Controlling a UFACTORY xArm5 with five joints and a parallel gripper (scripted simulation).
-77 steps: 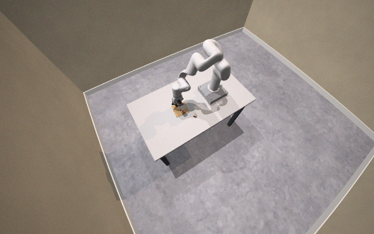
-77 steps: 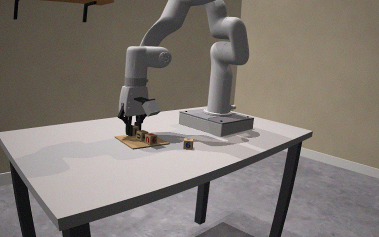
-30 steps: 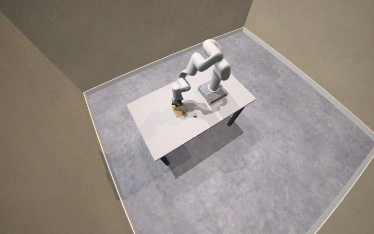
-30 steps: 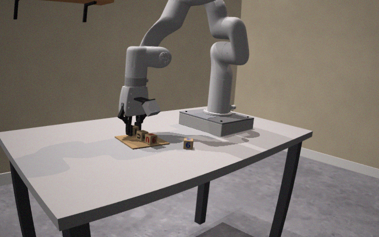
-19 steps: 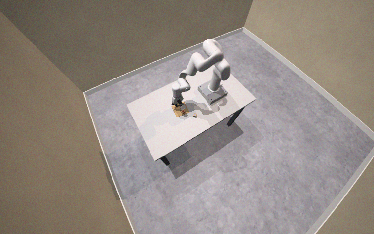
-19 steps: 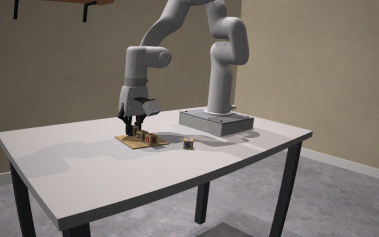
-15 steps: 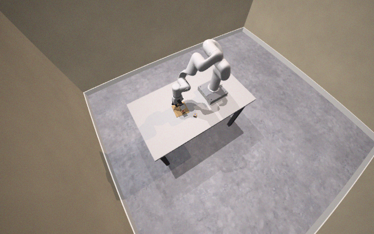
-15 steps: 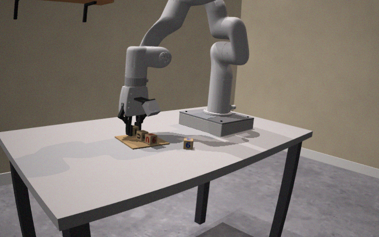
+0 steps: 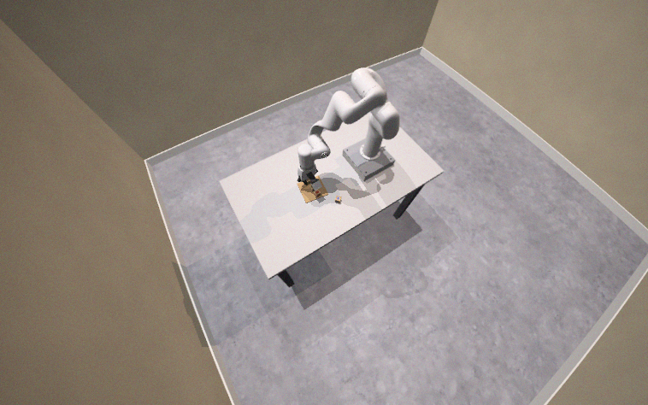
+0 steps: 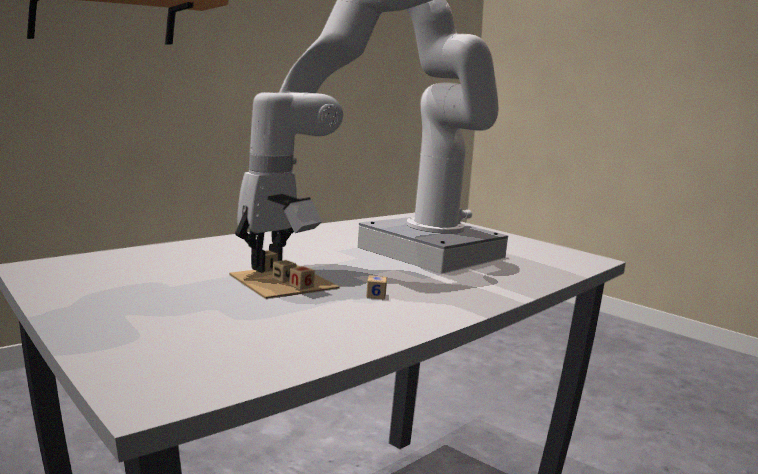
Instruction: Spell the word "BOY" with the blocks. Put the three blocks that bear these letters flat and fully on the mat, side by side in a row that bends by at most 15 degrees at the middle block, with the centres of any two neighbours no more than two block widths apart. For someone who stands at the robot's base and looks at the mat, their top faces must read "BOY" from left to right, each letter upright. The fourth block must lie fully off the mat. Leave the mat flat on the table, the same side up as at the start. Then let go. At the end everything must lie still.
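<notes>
A tan mat (image 10: 283, 284) lies on the white table; it also shows in the overhead view (image 9: 312, 190). Three wooden blocks stand on it in a row. My gripper (image 10: 266, 258) is shut on the far block (image 10: 268, 260), down at the mat; its top letter is hidden. The middle block (image 10: 283, 269) touches it and shows a black mark on its side. The near block (image 10: 301, 277) shows red marks. A fourth block (image 10: 376, 287) with a blue 6 on its side lies on the table, right of the mat and apart from it; it also shows in the overhead view (image 9: 338, 200).
The arm's grey base plate (image 10: 432, 242) stands on the table behind and to the right of the mat. A wooden shelf (image 10: 145, 4) hangs on the wall, top left.
</notes>
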